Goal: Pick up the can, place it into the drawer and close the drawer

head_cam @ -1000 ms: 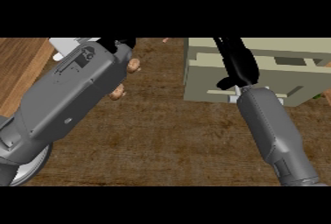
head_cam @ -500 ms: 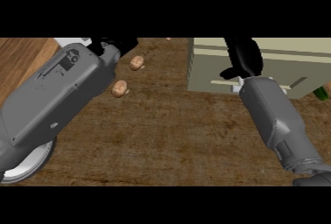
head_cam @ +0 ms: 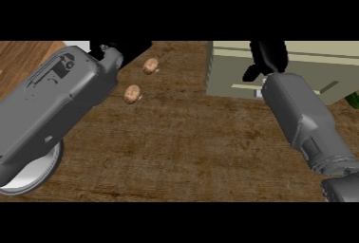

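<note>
The counter (head_cam: 182, 156) carried a brown wood-grain surface across most of the head view, with a strip of lighter wood at the far left. The left forearm (head_cam: 56, 104) was the largest item; it ran from the lower left edge up toward the top centre and covered much of the counter's left side. The right forearm (head_cam: 308, 123) rose from the lower right edge toward the drawer unit (head_cam: 308, 61), a pale box at the top right. The right hand (head_cam: 266, 57) lay over the front of that unit; whether its fingers were apart or together could not be told. The left hand (head_cam: 123, 47) showed only as a dark shape at the top edge, and its finger state could not be told either. A grey plate (head_cam: 35, 173) lay partly under the left forearm at lower left. Two small brown items (head_cam: 132, 94) lay on the counter just beside the left forearm. The can could not be seen in this view.
</note>
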